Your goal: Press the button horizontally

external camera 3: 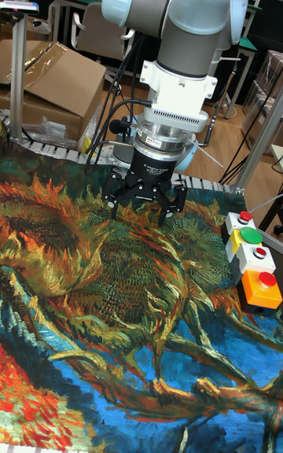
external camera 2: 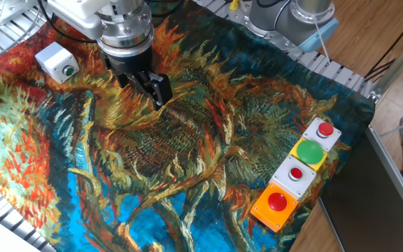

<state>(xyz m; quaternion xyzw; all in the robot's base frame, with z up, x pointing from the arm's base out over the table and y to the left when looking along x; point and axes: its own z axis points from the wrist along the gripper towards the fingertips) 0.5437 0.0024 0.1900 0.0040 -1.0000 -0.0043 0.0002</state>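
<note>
The button (external camera 2: 68,70) is small, round and green. It sits in the side face of a small white cube box (external camera 2: 54,59) at the far left corner of the sunflower-print cloth. My gripper (external camera 2: 146,87) hangs high over the cloth to the right of the box, well apart from it, pointing down. In the tall fixed view the gripper (external camera 3: 139,215) shows a wide gap between its two black fingers, so it is open and holds nothing. That view does not show the white box.
Along the cloth's right edge runs a row of button boxes: a red one on grey (external camera 2: 325,131), a green dome on yellow (external camera 2: 309,152), a small red one on grey (external camera 2: 296,173) and a red one on orange (external camera 2: 277,202). A cardboard box (external camera 3: 47,87) stands behind the table.
</note>
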